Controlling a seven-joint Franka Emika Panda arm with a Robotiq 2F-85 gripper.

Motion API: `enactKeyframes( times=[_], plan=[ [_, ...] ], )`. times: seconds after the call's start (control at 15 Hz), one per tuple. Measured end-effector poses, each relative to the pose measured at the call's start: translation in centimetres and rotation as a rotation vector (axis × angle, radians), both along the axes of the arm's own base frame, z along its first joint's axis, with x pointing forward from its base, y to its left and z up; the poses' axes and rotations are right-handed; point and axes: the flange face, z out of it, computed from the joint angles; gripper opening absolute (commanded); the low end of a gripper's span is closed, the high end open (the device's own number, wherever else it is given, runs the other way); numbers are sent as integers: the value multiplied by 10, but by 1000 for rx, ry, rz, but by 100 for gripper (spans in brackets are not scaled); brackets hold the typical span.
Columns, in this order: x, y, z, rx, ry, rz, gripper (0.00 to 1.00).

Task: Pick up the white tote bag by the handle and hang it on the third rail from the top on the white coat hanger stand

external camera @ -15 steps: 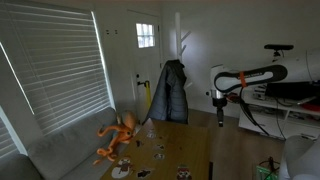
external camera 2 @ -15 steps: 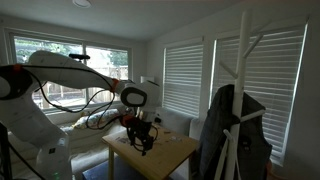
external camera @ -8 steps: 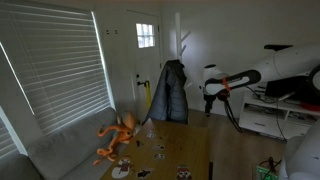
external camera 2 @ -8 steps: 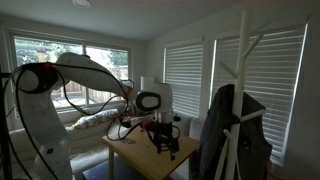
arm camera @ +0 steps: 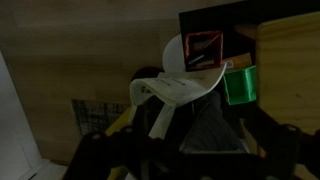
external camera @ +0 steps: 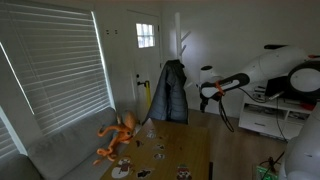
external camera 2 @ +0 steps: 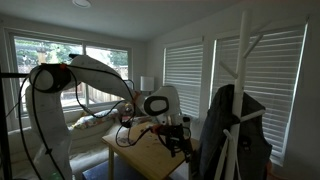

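The white coat hanger stand stands by the door with a dark jacket hanging on it; both also show in an exterior view, stand and jacket. My gripper hangs in the air just beside the jacket, and it also shows near the jacket over the table end. In the wrist view a white fabric shape with a strap lies over dark cloth; it may be the tote bag. The jaws are lost in dark shadow at the bottom. No tote bag is clear in the exterior views.
A wooden table with small items stands in front of the stand. An orange octopus toy sits on the grey couch. A green object and a red-marked box show in the wrist view. Blinds cover some of the windows.
The arm has swung steadily toward the coat stand and jacket; the gripper is now close beside the jacket. The jacket and stand have not moved.
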Motion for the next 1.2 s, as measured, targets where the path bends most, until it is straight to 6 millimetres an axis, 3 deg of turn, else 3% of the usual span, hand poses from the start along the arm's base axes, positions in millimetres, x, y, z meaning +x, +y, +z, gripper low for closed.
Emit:
enactKeyframes(
  times=[0.2, 0.4, 0.87, 1.2],
  plan=[
    [0, 0, 0, 0, 0, 0, 100],
    [7, -9, 3, -16, -74, -119, 100],
    [51, -48, 2, -75, -251, -432, 100],
    [85, -70, -6, -112, -305, -559, 100]
  ],
)
